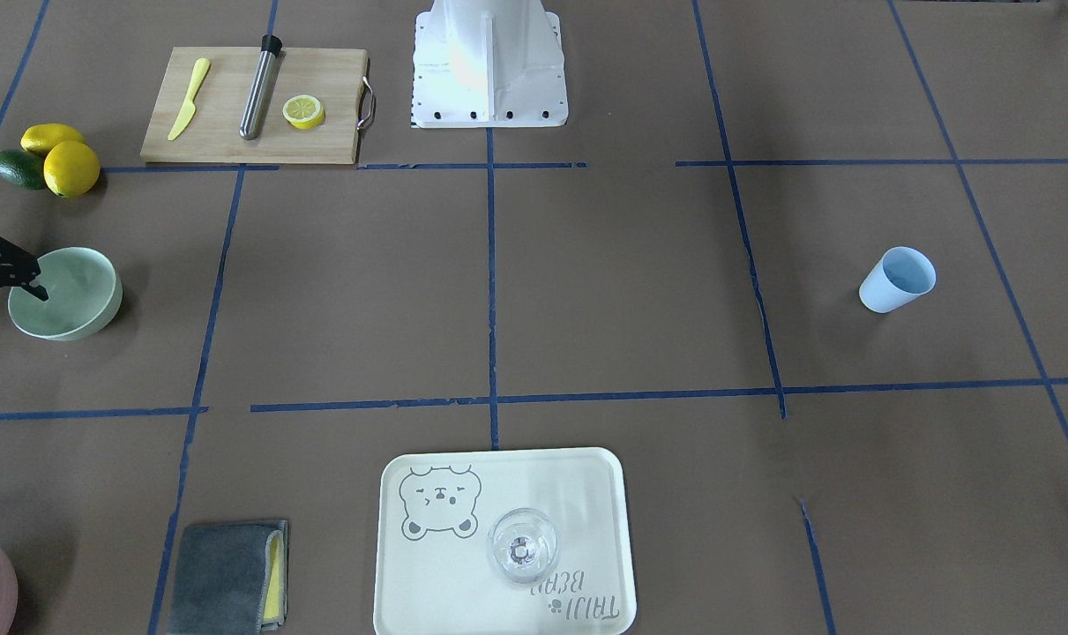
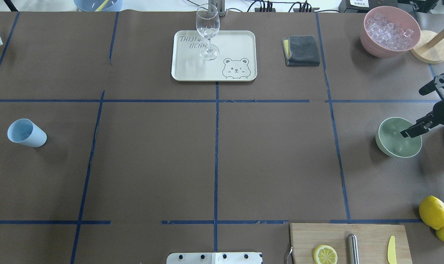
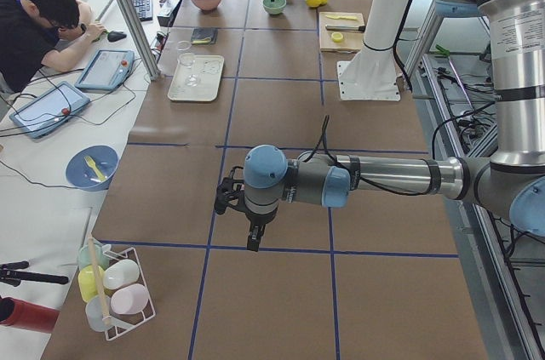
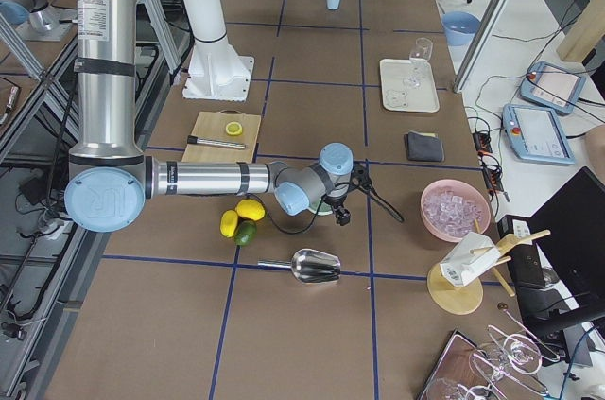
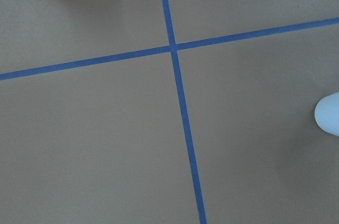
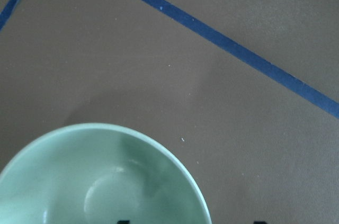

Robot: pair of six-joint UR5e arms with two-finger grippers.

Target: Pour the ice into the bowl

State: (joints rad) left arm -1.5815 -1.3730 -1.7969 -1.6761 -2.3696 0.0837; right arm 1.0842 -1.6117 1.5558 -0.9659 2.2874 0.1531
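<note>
The pale mint-green bowl (image 2: pixel 395 141) stands at the table's right side and looks empty; it also shows in the front view (image 1: pixel 75 295) and fills the bottom of the right wrist view (image 6: pixel 100 181). The ice (image 2: pixel 389 30) lies heaped in a pink container (image 2: pixel 372 46) at the far right corner. My right gripper (image 2: pixel 414 112) hangs open and empty over the bowl's outer rim, its fingers (image 2: pixel 412 130) spread wide. My left gripper (image 3: pixel 252 237) shows only in the left side view, low over bare table near a blue cup (image 2: pixel 26 133); it is wide open.
A metal scoop (image 4: pixel 318 266) lies on the table near the right end. Lemons and a lime (image 2: pixel 433 212) sit beside a cutting board (image 2: pixel 368 234) with a knife, a steel rod and a lemon slice. A tray (image 2: pixel 192 69) holds a wine glass (image 2: pixel 208 31). A grey cloth (image 2: pixel 301 50) lies beside it.
</note>
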